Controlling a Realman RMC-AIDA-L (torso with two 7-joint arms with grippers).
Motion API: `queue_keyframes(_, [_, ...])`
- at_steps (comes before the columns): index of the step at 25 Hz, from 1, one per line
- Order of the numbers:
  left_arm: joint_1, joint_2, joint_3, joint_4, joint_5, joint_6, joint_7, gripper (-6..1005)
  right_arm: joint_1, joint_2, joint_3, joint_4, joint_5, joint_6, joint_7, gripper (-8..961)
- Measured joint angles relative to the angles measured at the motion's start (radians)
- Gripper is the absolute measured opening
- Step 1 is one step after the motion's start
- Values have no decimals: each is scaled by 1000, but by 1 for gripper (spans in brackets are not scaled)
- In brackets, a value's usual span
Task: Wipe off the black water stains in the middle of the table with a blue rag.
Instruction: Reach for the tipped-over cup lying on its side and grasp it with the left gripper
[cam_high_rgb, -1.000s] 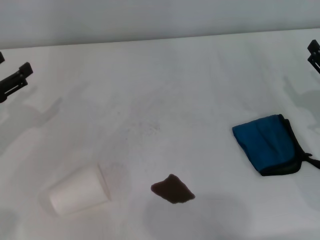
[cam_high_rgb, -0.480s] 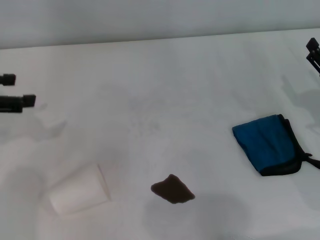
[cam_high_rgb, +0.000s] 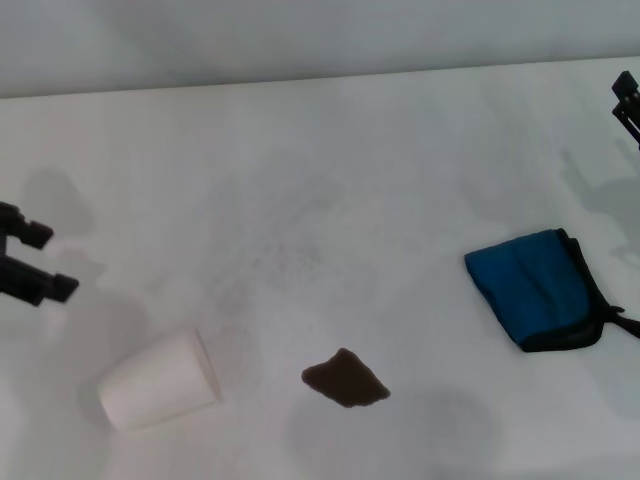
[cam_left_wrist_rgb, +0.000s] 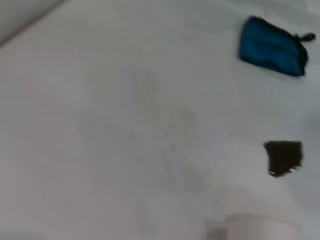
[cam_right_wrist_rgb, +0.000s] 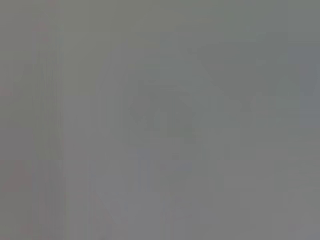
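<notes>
The blue rag (cam_high_rgb: 538, 290) lies flat on the white worktop (cam_high_rgb: 330, 170) at about three o'clock in the head view, a folded cloth with black edging showing along its outer side and near corner. Its long axis runs roughly from ten o'clock to four o'clock. The black water stains (cam_high_rgb: 345, 379) form one small dark patch at about six o'clock, well apart from the rag and lying towards eight o'clock from it. A white paper cup (cam_high_rgb: 160, 381) lies on its side at about eight o'clock, near the patch but not touching it.

The right gripper (cam_high_rgb: 626, 100) shows only as a dark sliver at the two o'clock edge of the head view, and its fingers are apart (the right wrist view is a blank grey and adds nothing). The rag lies towards seven o'clock from it, with nothing between them. The left gripper (cam_high_rgb: 30, 262) sits at about nine o'clock, above the worktop, its two dark fingers spread with a clear gap and nothing between them; the cup is just towards five o'clock from it.

The rag is untouched and the patch unwiped, so the task is at its start. In my judgement the right arm is much the nearer to the rag, but the coming move turns on the left arm reaching down towards five o'clock to the white cup
</notes>
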Motion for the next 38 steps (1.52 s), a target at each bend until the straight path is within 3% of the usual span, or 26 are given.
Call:
queue_keyframes(7, [-22,-25,-1,68,21,-6,6,860,0,1,0,5,0,5,0,869])
queue_keyframes(13, [-11,-26,-2,135,24,-14,5,864,-1,2,0,4,0,11,0,869])
queue_keyframes(18, [8,-28,-2,248,67,-84,-15,871,1,2,0,2,0,12,0,869])
queue_keyframes(31, [14,-30,-2,380,136,-226,-61,873,-4,2,0,9,0,12,0,869])
queue_keyframes(38, [1,-30,-2,535,185,-333,-113,869,-10,2,0,11,0,11,0,869])
